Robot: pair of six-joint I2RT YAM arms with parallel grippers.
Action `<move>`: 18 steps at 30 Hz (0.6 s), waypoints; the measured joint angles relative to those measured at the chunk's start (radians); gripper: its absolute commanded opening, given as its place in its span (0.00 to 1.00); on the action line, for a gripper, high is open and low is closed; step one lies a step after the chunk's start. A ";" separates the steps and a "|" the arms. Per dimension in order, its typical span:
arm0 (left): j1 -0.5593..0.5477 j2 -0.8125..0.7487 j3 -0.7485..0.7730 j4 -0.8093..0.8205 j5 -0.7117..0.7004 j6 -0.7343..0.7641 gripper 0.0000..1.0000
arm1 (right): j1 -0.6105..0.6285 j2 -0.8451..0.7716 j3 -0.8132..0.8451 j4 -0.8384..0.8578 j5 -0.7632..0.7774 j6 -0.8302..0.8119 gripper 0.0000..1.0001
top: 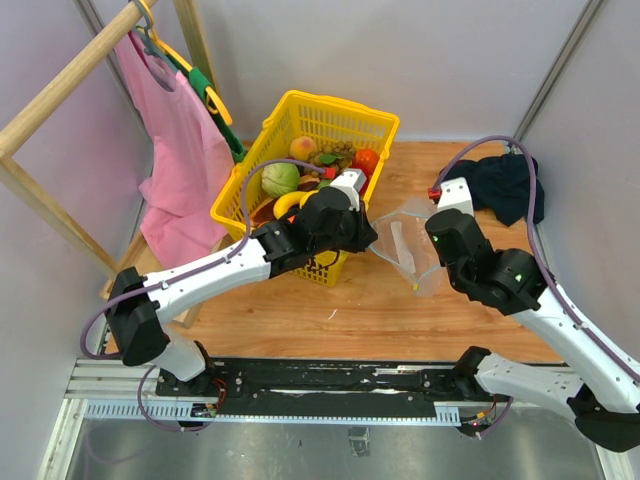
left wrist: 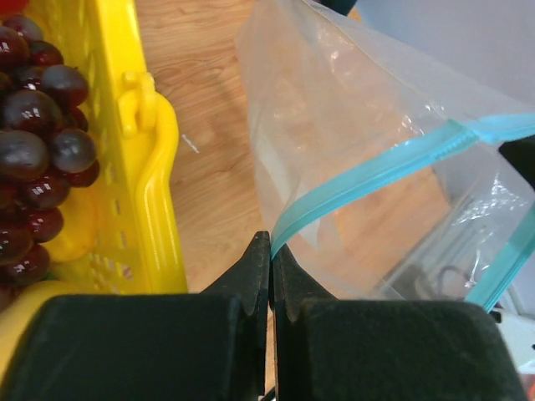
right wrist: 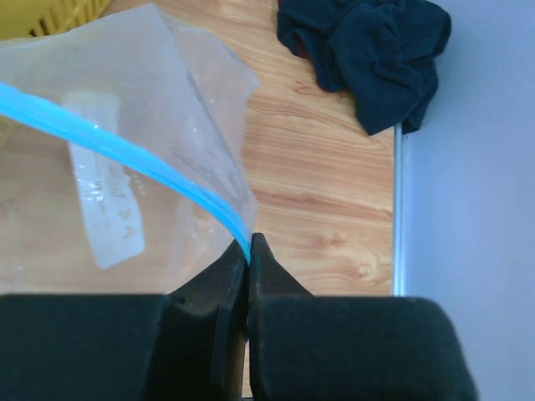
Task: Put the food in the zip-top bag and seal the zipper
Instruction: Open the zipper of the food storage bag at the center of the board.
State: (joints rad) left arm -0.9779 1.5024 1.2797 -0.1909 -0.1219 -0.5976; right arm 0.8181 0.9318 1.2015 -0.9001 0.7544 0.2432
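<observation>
In the overhead view the bag [top: 405,240] hangs just right of centre, stretched between the two arms above the table [top: 350,310]. The left gripper [left wrist: 270,251] is pinched tight on the middle of one lip of the bag's open mouth, the blue strip running up and right from its fingertips. The right gripper [right wrist: 248,246] is likewise clamped on the middle of the opposite lip, at the lower middle of its wrist view. The bag's clear walls sag between them and the wood shows through.

The food [top: 300,175] lies in the basket [top: 330,105] at upper centre. It includes a green round piece, a banana [top: 290,203], an orange-red piece and grapes [left wrist: 33,125] against the yellow wall. The left arm's wrist lies across the basket's near right corner and hides part of the load. The basket's rim stands just beside the bag's left side.

A dark cloth [right wrist: 368,54] is bunched at the upper right, behind the right arm and apart from the bag. A pink shirt [top: 175,150] hangs from a wooden rack [top: 60,90] at upper left.
</observation>
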 measured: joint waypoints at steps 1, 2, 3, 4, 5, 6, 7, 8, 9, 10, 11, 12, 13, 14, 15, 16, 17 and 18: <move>0.000 0.000 0.012 -0.023 -0.007 0.012 0.00 | -0.005 -0.001 0.000 -0.006 0.004 -0.011 0.03; 0.000 0.000 0.021 -0.040 -0.013 0.022 0.00 | -0.008 -0.002 0.000 -0.012 0.007 -0.020 0.03; 0.000 0.000 0.029 -0.057 -0.018 0.034 0.01 | -0.014 -0.001 0.000 -0.015 0.006 -0.029 0.03; 0.000 0.000 0.036 -0.071 -0.022 0.044 0.00 | -0.019 -0.001 0.000 -0.018 0.006 -0.036 0.03; 0.000 0.000 0.041 -0.082 -0.025 0.055 0.00 | -0.027 -0.001 -0.001 -0.019 0.007 -0.043 0.03; 0.000 0.001 0.045 -0.091 -0.027 0.064 0.00 | -0.035 0.000 -0.003 -0.019 0.007 -0.053 0.03; 0.000 0.001 0.048 -0.097 -0.028 0.073 0.00 | -0.037 0.001 -0.006 -0.019 0.008 -0.062 0.03; 0.000 0.001 0.050 -0.101 -0.029 0.081 0.00 | -0.046 0.003 -0.013 -0.019 0.008 -0.072 0.02; 0.000 0.002 0.054 -0.106 -0.029 0.090 0.00 | -0.056 0.006 -0.019 -0.021 0.008 -0.082 0.01; 0.000 0.005 0.058 -0.110 -0.029 0.098 0.00 | -0.067 0.009 -0.023 -0.023 0.006 -0.089 0.01; 0.000 0.008 0.063 -0.113 -0.029 0.103 0.00 | -0.082 0.014 -0.024 -0.024 0.003 -0.097 0.01; 0.001 0.012 0.065 -0.113 -0.028 0.105 0.00 | -0.101 0.019 -0.024 -0.024 -0.008 -0.105 0.01; 0.001 0.014 0.065 -0.110 -0.023 0.107 0.00 | -0.114 0.023 -0.024 -0.024 -0.021 -0.110 0.01; 0.001 0.016 0.065 -0.108 -0.018 0.108 0.01 | -0.126 0.024 -0.024 -0.024 -0.039 -0.113 0.01; 0.001 0.018 0.065 -0.106 -0.010 0.108 0.02 | -0.136 0.027 -0.024 -0.024 -0.060 -0.116 0.00; 0.001 0.021 0.065 -0.102 -0.002 0.108 0.06 | -0.140 0.029 -0.024 -0.025 -0.077 -0.117 0.01; 0.001 0.024 0.065 -0.096 0.010 0.108 0.10 | -0.141 0.033 -0.023 -0.025 -0.099 -0.117 0.01; 0.001 0.028 0.065 -0.090 0.018 0.108 0.11 | -0.142 0.038 -0.021 -0.026 -0.115 -0.118 0.01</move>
State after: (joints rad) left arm -0.9768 1.5303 1.3449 -0.2810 -0.1040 -0.4900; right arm 0.6765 0.9699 1.1805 -0.9260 0.6395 0.1253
